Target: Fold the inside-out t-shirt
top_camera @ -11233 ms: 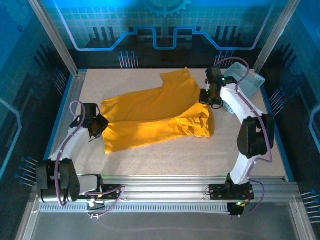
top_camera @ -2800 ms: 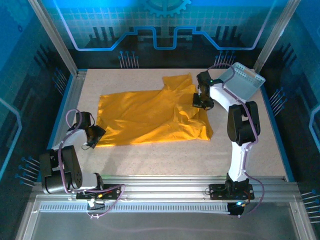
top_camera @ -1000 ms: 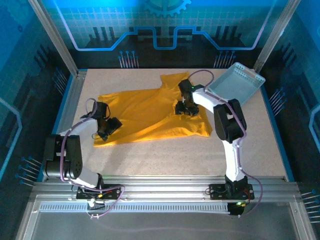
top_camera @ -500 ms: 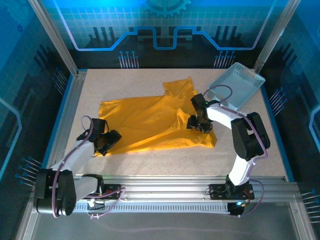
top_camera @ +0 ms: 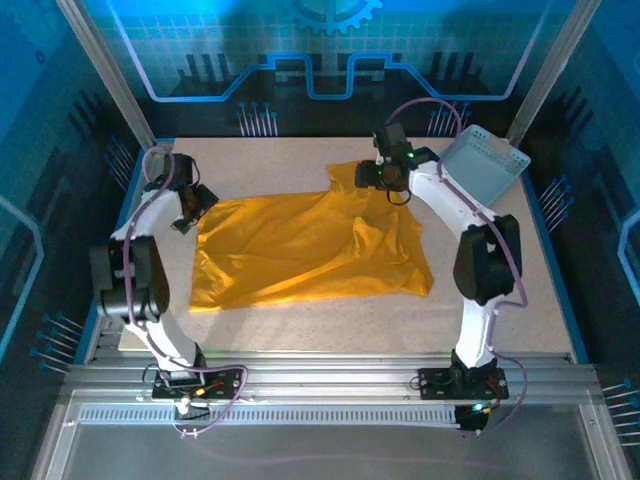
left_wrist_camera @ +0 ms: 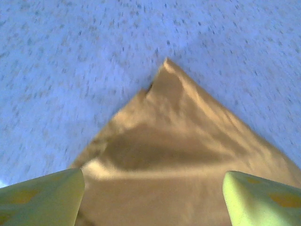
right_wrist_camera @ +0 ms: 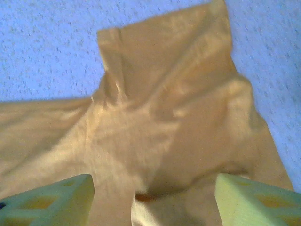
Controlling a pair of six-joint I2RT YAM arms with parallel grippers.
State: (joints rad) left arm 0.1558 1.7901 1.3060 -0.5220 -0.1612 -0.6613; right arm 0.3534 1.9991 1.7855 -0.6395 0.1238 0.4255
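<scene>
The inside-out t-shirt (top_camera: 310, 250) lies spread on the table, mustard-yellow, with soft wrinkles near its right side and one sleeve pointing to the back. My left gripper (top_camera: 190, 207) hovers at the shirt's far-left corner. In the left wrist view that pointed corner (left_wrist_camera: 169, 136) lies between my wide-apart fingers (left_wrist_camera: 44, 197), and the gripper (left_wrist_camera: 153, 202) is open. My right gripper (top_camera: 385, 176) sits over the back sleeve. In the right wrist view the rumpled cloth (right_wrist_camera: 174, 117) lies under the open gripper (right_wrist_camera: 153, 202), gripped by neither finger.
A pale blue-grey perforated basket (top_camera: 487, 165) leans at the back right corner, close to the right arm. Bare speckled tabletop (top_camera: 320, 325) runs along the front of the shirt. Metal frame posts border both sides.
The left gripper has swung from the shirt's near-left edge up to its far-left corner. The right gripper has moved from the shirt's right side back to the far sleeve. The shirt lies flatter.
</scene>
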